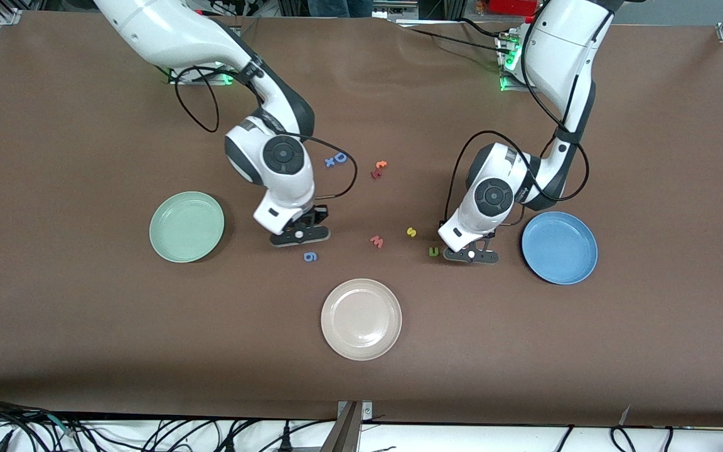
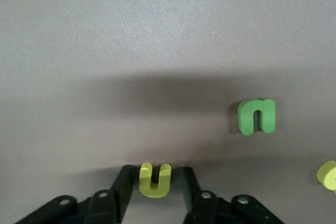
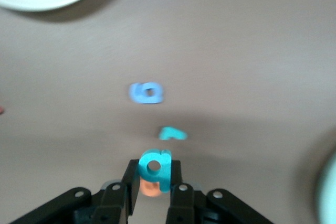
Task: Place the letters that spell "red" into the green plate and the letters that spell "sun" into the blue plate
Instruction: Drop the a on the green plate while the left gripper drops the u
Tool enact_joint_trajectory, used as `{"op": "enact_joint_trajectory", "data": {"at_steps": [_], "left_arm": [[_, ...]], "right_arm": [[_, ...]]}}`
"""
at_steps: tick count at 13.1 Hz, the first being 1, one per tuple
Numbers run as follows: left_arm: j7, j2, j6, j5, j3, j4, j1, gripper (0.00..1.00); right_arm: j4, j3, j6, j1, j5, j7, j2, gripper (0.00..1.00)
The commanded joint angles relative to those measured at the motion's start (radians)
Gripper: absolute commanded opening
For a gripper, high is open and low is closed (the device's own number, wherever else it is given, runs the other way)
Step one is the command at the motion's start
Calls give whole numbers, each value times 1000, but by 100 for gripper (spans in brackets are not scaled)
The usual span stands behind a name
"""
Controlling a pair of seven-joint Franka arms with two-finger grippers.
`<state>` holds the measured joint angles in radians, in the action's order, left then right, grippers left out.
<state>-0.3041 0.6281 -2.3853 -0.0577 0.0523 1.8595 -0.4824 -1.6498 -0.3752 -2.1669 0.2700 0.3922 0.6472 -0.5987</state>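
My right gripper [image 3: 153, 169] is shut on the teal "d" [image 3: 156, 167], and the orange "e" [image 3: 151, 189] shows just under it. The light teal "r" [image 3: 172, 134] lies close by on the table. This gripper [image 1: 299, 235] is raised between the green plate [image 1: 187, 226] and the pink "w". My left gripper [image 2: 155, 174] is open around the yellow arch letter [image 2: 155, 180], with a gap at one finger. It [image 1: 471, 254] sits beside the blue plate [image 1: 559, 247]. The dark green arch letter [image 1: 433, 252] and the yellow "s" [image 1: 411, 231] lie next to it.
A cream plate [image 1: 361, 319] stands nearest the front camera. A blue "6" [image 1: 310, 256] lies just by the right gripper and a pink "w" [image 1: 376, 241] mid-table. Farther back lie a blue "D" [image 1: 339, 157], an orange "t" [image 1: 380, 165] and a red letter [image 1: 375, 174].
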Motion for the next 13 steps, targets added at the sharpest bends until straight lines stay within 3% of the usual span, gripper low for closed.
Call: {"op": "enact_joint_trajectory", "data": {"at_steps": [1, 4, 6, 9, 13], "left_arm": [[-1, 4, -12, 30, 9, 7, -5, 34], [64, -4, -9, 29, 15, 3, 1, 26], [114, -22, 1, 29, 32, -3, 8, 23], [248, -77, 76, 27, 66, -26, 44, 21], [461, -122, 150, 16, 127, -36, 87, 22]], "right_arm": [[-28, -5, 97, -61, -7, -91, 79, 7], [-33, -4, 235, -191, -64, -346, 119, 6], [-53, -2, 251, -280, -98, -452, 116, 6], [-129, -2, 220, -408, -96, -553, 96, 6], [-274, -1, 60, -497, -96, -555, 65, 7]]}}
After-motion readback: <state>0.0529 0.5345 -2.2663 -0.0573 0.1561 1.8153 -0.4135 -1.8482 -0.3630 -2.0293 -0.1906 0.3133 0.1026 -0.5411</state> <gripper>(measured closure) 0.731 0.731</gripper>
